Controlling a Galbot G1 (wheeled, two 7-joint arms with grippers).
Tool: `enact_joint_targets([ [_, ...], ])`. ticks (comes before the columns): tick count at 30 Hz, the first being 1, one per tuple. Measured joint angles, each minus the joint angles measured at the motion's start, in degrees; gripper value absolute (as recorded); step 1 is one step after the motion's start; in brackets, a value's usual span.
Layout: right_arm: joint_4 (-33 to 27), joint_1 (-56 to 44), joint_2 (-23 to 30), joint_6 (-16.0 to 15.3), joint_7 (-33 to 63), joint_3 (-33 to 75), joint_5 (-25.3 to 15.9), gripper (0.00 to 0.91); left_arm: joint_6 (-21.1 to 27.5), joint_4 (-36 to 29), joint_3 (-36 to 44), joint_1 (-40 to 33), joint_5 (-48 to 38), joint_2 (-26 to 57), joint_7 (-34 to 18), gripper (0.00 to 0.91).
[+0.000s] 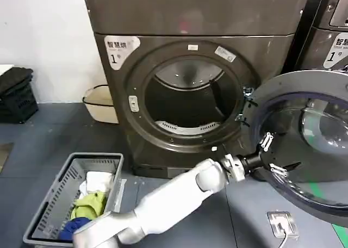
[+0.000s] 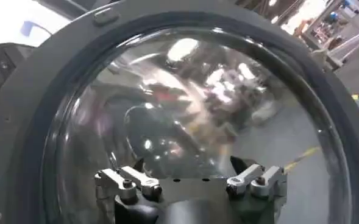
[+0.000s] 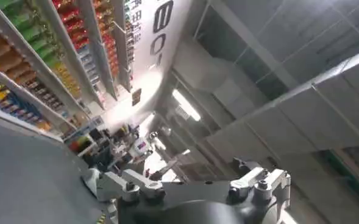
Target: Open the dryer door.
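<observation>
1. Reaching across from the left, left gripper (image 1: 270,155) spread wide, fingers parted against inner face of dryer door (image 1: 304,144).
2. Door swung fully open, right of dryer (image 1: 196,63), round opening exposed.
3. Right gripper (image 3: 191,189) parted, grasping nothing, aimed at ceiling.

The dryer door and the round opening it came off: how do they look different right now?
The dryer door hangs swung out on the right with a clear bowl bulging from its dark inner face; the round opening sits fixed in the dryer, hollow, showing the drum. The left gripper is at the door, not the opening. Both are circular.
</observation>
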Motion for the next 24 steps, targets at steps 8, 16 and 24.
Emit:
enact_joint_targets([
  [8, 0.53, 0.13, -0.36, -0.67, -0.61, -0.19, 0.26, 0.907, 2.81, -1.36, 0.01, 0.63, -1.67, -0.66, -1.48, 0.907],
  [16, 1.89, 0.72, -0.50, -2.04, -1.45, -0.35, 1.60, 0.907, 5.22, -7.84, 0.41, 3.12, -5.34, 3.20, 0.91, 0.907],
  [24, 3.80, 1.15, -0.85, -5.74, -1.43, -0.40, 1.77, 0.907, 12.07, -26.28, -4.47, 9.73, -10.98, 16.78, 4.76, 0.907],
])
